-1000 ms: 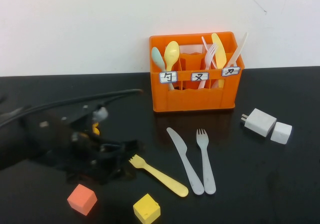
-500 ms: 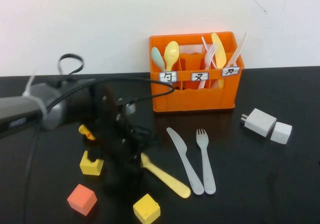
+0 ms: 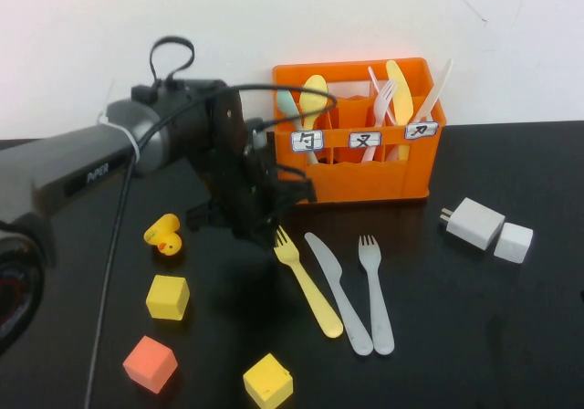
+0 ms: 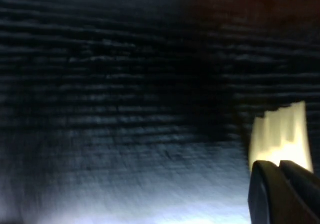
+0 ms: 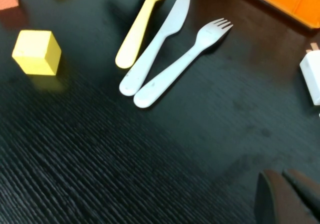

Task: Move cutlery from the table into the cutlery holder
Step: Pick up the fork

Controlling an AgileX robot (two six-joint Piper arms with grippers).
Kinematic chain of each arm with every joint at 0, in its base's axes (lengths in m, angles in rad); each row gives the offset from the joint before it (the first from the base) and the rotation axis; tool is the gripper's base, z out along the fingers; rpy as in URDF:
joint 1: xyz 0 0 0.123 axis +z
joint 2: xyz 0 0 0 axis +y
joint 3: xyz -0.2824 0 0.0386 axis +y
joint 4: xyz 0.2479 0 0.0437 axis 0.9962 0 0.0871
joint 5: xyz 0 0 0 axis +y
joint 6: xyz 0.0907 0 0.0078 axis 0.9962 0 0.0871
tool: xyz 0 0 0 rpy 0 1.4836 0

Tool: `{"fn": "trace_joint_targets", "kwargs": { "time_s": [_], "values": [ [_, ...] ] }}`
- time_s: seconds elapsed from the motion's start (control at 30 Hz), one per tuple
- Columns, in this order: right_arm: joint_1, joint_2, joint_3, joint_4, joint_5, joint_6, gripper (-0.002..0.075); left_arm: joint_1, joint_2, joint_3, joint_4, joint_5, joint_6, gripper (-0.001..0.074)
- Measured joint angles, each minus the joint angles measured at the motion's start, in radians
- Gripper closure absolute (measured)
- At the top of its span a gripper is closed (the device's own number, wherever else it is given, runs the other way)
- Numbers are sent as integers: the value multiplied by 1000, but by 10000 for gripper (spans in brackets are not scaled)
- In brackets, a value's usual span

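Observation:
On the black table (image 3: pixel 511 336) in front of the orange cutlery holder (image 3: pixel 365 176) lie three pieces of cutlery. They are a pale yellow fork (image 3: pixel 308 286), a greyish-white knife (image 3: pixel 339 292) and a greyish-white fork (image 3: pixel 375 292). My left gripper (image 3: pixel 272 222) is shut, low over the table with its tips at the yellow fork's tines (image 4: pixel 280 131). The fork lies flat, not lifted. My right gripper (image 5: pixel 284 176) is shut and empty, above bare table short of the knife (image 5: pixel 157 46) and white fork (image 5: pixel 182 61). It is out of the high view.
A yellow duck (image 3: pixel 164 235), two yellow cubes (image 3: pixel 167 297) (image 3: pixel 267 381) and an orange cube (image 3: pixel 149 363) sit at the front left. A white charger (image 3: pixel 474 222) and a small white block (image 3: pixel 513 242) lie to the right. The holder contains spoons, forks and a knife.
My left arm has swung from the front left up towards the holder. The yellow fork has turned and slid right, beside the knife. The duck and a yellow cube have come into view.

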Motion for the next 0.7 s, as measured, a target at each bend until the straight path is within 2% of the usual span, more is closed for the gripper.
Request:
{"fn": "trace_joint_targets", "kwargs": {
  "time_s": [0.3, 0.4, 0.5, 0.57, 0.7],
  "values": [
    [0, 0, 0, 0, 2, -4, 728, -157, -69, 34, 213, 9, -297, 736],
    [0, 0, 0, 0, 2, -8, 728, -206, -69, 71, 222, -17, -346, 736],
    [0, 0, 0, 0, 21, -17, 728, -218, -69, 95, 222, -59, -405, 731],
    [0, 0, 0, 0, 34, -19, 728, -218, -69, 105, 227, -72, -437, 697],
    [0, 0, 0, 0, 47, -21, 728, -216, -69, 107, 241, -74, -469, 568]
  ]
}}
